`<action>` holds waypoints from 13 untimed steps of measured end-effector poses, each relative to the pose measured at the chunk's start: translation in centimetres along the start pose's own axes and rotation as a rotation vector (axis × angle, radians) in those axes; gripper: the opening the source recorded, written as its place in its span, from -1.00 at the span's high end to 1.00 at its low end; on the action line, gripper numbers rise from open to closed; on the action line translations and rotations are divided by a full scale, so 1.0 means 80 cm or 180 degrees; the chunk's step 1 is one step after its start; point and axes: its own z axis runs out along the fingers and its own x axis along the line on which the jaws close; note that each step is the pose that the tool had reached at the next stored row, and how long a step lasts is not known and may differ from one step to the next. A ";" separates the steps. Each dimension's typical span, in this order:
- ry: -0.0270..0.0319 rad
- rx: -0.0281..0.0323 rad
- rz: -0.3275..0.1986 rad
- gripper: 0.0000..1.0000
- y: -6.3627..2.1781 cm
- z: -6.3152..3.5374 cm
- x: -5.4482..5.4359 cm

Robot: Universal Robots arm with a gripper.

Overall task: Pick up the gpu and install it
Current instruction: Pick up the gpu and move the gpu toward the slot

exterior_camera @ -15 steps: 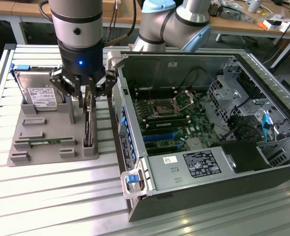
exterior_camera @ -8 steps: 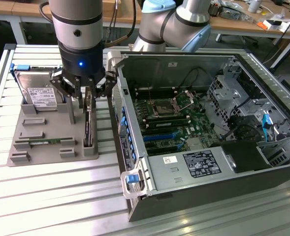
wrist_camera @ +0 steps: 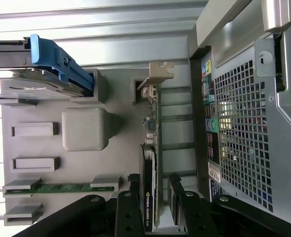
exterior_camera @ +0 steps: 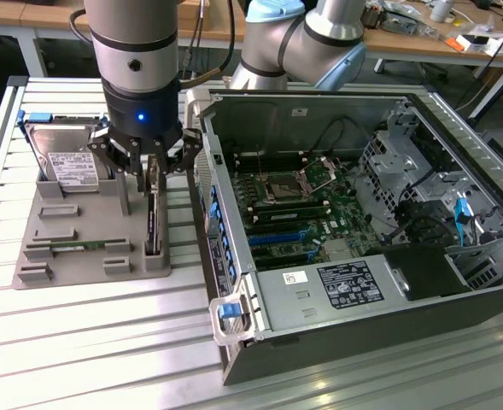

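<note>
The tool (exterior_camera: pixel 151 169) (wrist_camera: pixel 154 180) is seen lowered over the thin black rectangular gpu card with a silver metal bracket at one end (exterior_camera: pixel 153 224) (wrist_camera: pixel 149 168). Its dark fingers (wrist_camera: pixel 134 190) are partly open, one on either side of the card, and nothing is clasped (a narrow gap is visible at each face). The card is stood on its long edge in a slot of the grey moulded plastic holder tray (exterior_camera: pixel 89 213) (wrist_camera: pixel 120 148).

Just beside the card, a square grey post (wrist_camera: pixel 84 128) rises from the tray. Further towards the exterior view's left, a silver boxy hard drive with a white label (exterior_camera: pixel 70 162) is propped upright in the tray. A narrow green memory stick (exterior_camera: pixel 76 246) (wrist_camera: pixel 61 187) lies in its own slot.

On the exterior view's right, close against the tray, the open grey metal computer case (exterior_camera: pixel 336 290) (wrist_camera: pixel 244 123) is placed, with its green motherboard (exterior_camera: pixel 294 205) exposed. Everything is carried by the ribbed aluminium surface (exterior_camera: pixel 106 342).
</note>
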 end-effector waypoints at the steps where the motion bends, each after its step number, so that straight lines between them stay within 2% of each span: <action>1: 0.0000 0.0000 0.0000 0.28 0.000 0.001 0.000; 13: 0.0000 0.0000 0.0000 0.28 0.000 0.008 0.000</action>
